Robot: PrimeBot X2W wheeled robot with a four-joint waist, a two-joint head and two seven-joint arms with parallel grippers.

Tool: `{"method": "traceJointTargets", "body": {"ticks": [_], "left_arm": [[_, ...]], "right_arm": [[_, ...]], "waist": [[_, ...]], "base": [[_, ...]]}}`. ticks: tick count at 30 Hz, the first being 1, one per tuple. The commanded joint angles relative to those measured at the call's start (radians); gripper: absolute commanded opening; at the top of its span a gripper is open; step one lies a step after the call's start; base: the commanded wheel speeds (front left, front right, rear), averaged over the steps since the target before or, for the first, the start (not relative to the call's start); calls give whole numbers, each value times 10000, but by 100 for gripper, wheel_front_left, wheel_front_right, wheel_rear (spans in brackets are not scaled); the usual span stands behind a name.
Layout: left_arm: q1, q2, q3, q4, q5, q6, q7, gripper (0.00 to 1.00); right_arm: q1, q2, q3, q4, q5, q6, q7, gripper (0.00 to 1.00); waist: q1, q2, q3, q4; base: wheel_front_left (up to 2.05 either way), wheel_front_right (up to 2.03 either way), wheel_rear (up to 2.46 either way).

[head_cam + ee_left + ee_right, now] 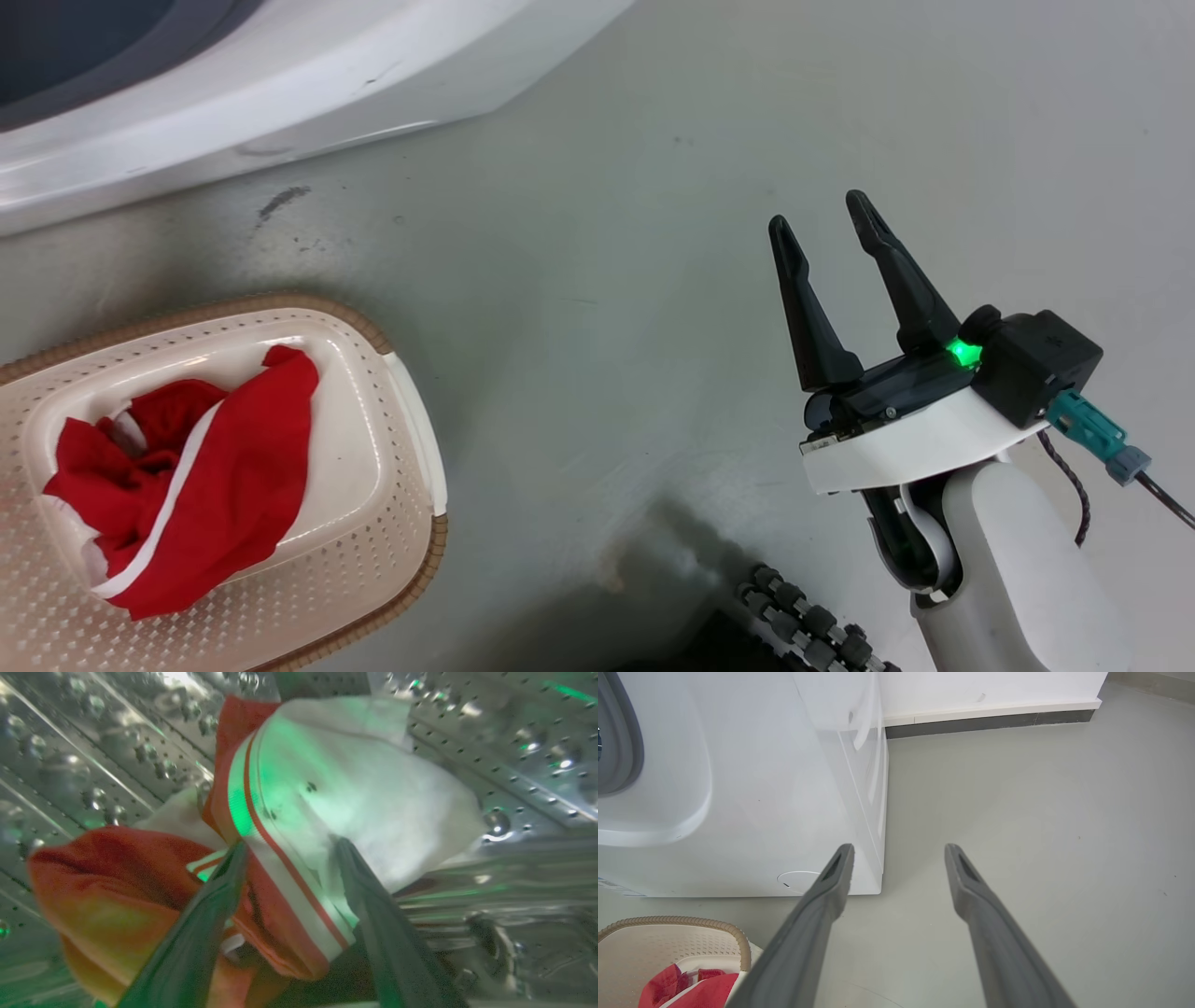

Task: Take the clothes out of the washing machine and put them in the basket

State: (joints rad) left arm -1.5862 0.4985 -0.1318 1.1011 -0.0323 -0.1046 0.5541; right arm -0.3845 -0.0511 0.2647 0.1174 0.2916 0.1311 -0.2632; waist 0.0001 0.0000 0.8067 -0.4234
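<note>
Straddling red-white garment (355,788) in drum (514,742): L end effector (289,842) wide; R end effector (819,211) wide, empty.

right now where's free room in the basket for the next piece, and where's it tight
Free: the basket's right half, between the red garment and its brown rim; also the grey floor between basket and the open right gripper. Tight: the drum, where the left gripper straddles bunched clothes.

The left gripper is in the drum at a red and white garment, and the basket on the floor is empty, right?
Not empty: the head view shows a red garment lying in the basket. The rest holds: the left gripper is in the drum at a red and white garment.
</note>
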Motion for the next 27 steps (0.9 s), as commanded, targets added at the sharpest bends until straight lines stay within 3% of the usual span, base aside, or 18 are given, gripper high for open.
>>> {"method": "traceJointTargets", "body": {"ticks": [1, 5, 6, 7, 12, 18, 26, 27], "left_arm": [[-171, 69, -41, 70, -6, 89, 487, 100], [-222, 145, -66, 31, -32, 344, 1459, 99], [-190, 150, -77, -51, -38, 382, 1557, 39], [-132, 163, -80, -195, -39, 456, 1551, 0], [342, 252, -102, -974, -21, 770, 1129, 0], [1220, 391, -25, -2092, -151, 1072, -495, 0], [2961, 42, 294, -2456, -663, 1441, -3775, 0], [3902, -380, 381, -2094, -993, 1406, -5252, 0]], "right_arm": [[-65, 17, 42, -65, 121, -7, -20, 100], [-22, 17, 140, -102, 231, -7, -21, 100], [-32, 17, 158, -105, 248, -7, -21, 100], [-51, 17, 177, -112, 276, -7, -21, 100], [-88, 17, 226, -95, 391, -7, -21, 100], [-122, 15, 163, 2, 338, -7, -22, 100], [116, 14, -189, 310, -15, -7, -20, 100], [341, 10, -381, 533, -253, -7, -22, 100]], "waist": [[-1, 0, 108, -108], [-1, 0, 152, -185], [-1, 0, 156, -202], [-1, 0, 157, -217], [-1, 0, 56, -235], [-1, 0, -270, -132], [-1, 0, -1382, 278], [-1, 0, -2184, 578]], "base": [[0, 0, 0], [0, 0, 0], [0, 0, 0], [0, 0, 0], [0, 0, 0], [0, 0, 0], [0, 0, 0], [0, 0, 0]]}}
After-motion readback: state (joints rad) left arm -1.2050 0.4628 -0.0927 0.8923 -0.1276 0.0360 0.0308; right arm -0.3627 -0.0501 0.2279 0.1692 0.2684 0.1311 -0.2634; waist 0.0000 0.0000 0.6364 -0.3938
